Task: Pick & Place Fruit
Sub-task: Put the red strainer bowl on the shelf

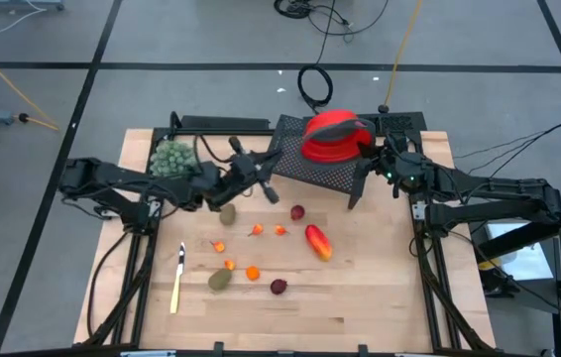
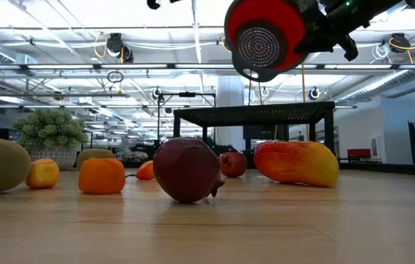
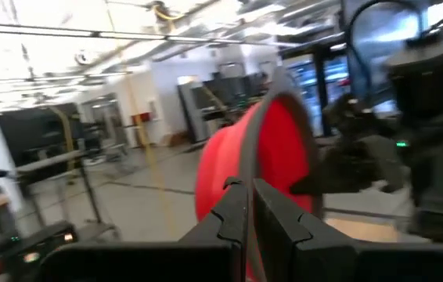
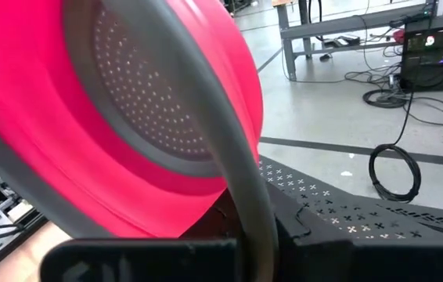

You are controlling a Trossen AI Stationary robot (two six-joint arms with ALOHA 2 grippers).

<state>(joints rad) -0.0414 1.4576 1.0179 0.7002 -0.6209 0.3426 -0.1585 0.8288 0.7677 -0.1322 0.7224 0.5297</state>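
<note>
A red colander (image 1: 332, 137) with a grey rim and a perforated base hangs in my right gripper (image 1: 366, 149) above the black perforated stand (image 1: 310, 167). In the low view the colander (image 2: 266, 37) is tipped on its side, base toward the near edge. My left gripper (image 1: 269, 191) is shut in the air left of the colander and touches nothing. On the table lie the mango-like piece (image 1: 318, 241), two brownish-green ovals (image 1: 228, 212) (image 1: 220, 280), two dark red balls (image 1: 297, 212) (image 1: 279, 287) and several orange bits (image 1: 252, 273). My right gripper is pinched on the colander's grey rim (image 4: 241, 188), one finger inside the bowl and one outside, coming level from the table's right. The colander is lifted clear and tipped on its side. The pads themselves are hidden behind the rim.
A bushy green clump (image 1: 173, 159) stands at the far left of the board. A yellow-handled knife (image 1: 176, 283) lies near the left front. The black stand occupies the far middle. The fruit is spread over the board's centre; bare wood (image 1: 380, 288) shows at the near right.
</note>
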